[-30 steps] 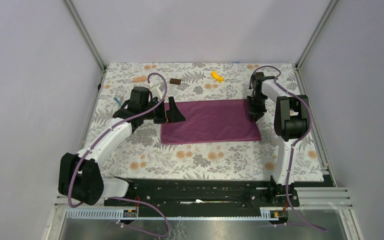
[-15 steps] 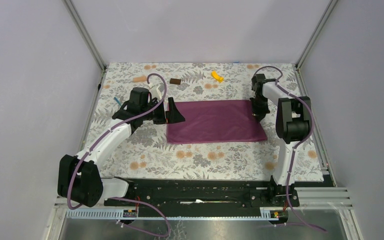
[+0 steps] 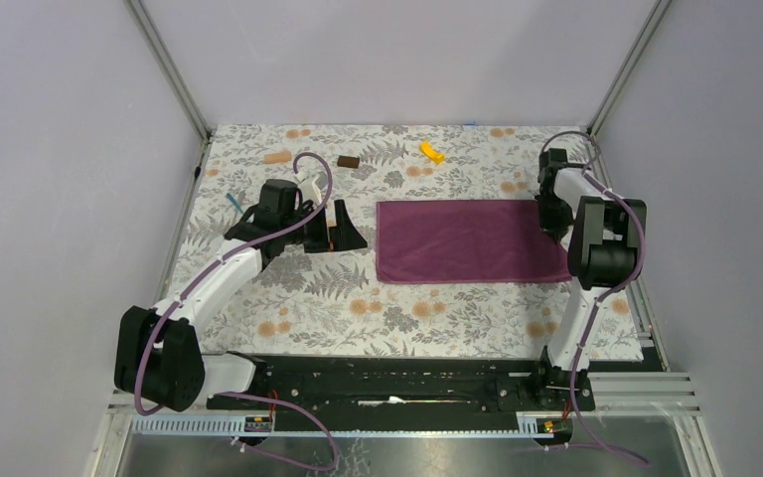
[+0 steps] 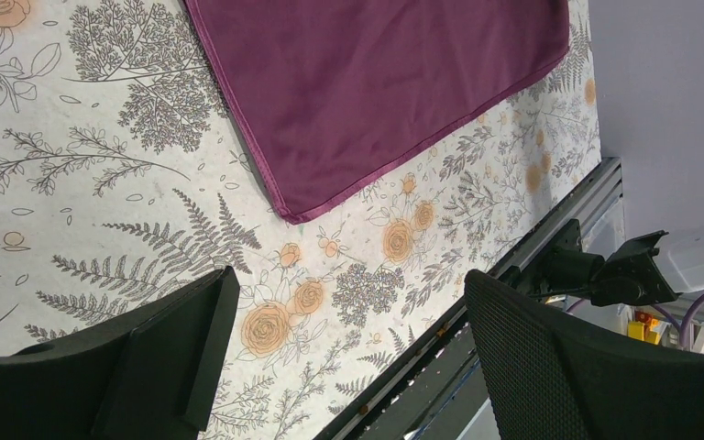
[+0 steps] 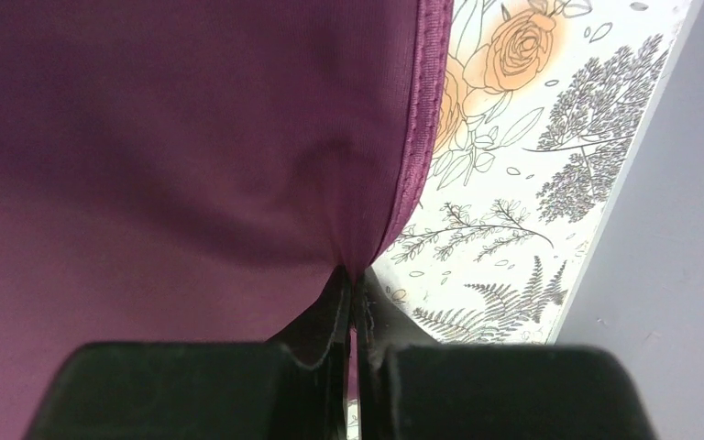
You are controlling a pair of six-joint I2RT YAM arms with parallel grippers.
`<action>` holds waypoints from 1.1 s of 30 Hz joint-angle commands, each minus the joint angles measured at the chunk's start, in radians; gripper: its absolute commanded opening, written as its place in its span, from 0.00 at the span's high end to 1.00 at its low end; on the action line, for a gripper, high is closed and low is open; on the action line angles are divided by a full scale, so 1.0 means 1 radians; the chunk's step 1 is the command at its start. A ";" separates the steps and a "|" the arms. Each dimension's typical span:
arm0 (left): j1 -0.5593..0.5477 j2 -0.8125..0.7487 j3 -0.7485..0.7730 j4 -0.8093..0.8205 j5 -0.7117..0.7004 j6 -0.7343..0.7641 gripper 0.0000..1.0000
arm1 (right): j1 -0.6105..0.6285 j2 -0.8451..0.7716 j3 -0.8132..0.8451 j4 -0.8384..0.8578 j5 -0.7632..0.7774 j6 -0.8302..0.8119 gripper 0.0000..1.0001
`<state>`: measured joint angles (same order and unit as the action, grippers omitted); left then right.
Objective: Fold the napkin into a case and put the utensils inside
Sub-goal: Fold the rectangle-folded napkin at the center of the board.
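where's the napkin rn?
Top view: the napkin lies flat right of centre on the floral cover, its right edge pinched by the right gripper, apart from the open left gripper.

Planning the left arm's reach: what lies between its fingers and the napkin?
Nothing but bare floral table covering between the left gripper and the napkin; the left wrist and top external views both show that stretch.
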<state>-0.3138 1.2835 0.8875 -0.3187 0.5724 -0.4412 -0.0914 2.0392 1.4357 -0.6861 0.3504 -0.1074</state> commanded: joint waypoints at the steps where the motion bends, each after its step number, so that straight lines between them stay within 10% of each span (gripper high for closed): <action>1: 0.001 -0.023 -0.013 0.061 0.019 0.013 0.01 | 0.062 -0.097 0.002 0.022 0.043 -0.021 1.00; 22: 0.027 -0.056 -0.025 0.068 0.028 0.014 0.01 | 0.672 0.046 0.201 -0.152 -0.065 0.147 1.00; 33: 0.039 -0.064 -0.027 0.065 0.027 0.015 0.01 | 0.716 0.092 0.330 -0.152 -0.238 0.215 1.00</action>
<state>-0.2844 1.2552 0.8726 -0.2905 0.5804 -0.4412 0.6216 2.1189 1.6970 -0.8135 0.1867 0.0605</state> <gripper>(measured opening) 0.987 0.022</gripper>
